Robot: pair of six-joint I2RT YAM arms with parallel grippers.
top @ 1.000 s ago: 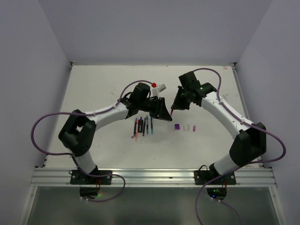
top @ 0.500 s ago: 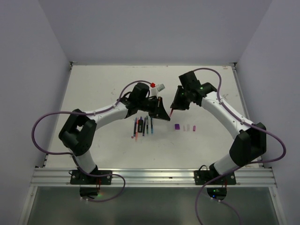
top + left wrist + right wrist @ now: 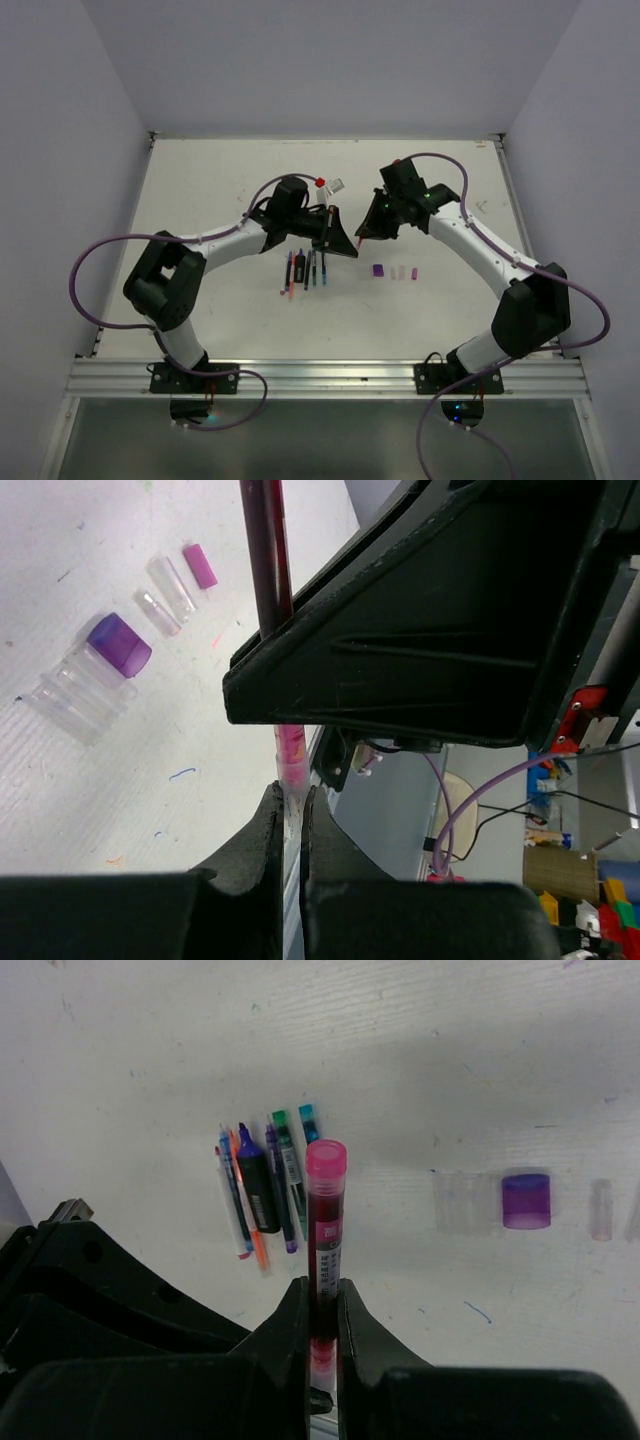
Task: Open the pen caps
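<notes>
Right wrist view: the dark red pen (image 3: pixel 325 1222) stands upright between the fingers of the right gripper (image 3: pixel 322 1305), which is clamped on its lower part. Its pink-capped end points toward the camera.

In the left wrist view the left gripper (image 3: pixel 291 805) is pinched together on the same pen's pale pink tip, right under the right gripper's black body.

From above, the two grippers meet near the middle of the table (image 3: pixel 220 180). The loose pen caps (image 3: pixel 397 271) lie in a short row at 4 o'clock of them. The purple cap (image 3: pixel 526 1201) has a clear one at its 9 o'clock and a pale pink one at its 3 o'clock. The other pens (image 3: pixel 305 270) lie side by side at 8 o'clock of the grippers.
</notes>
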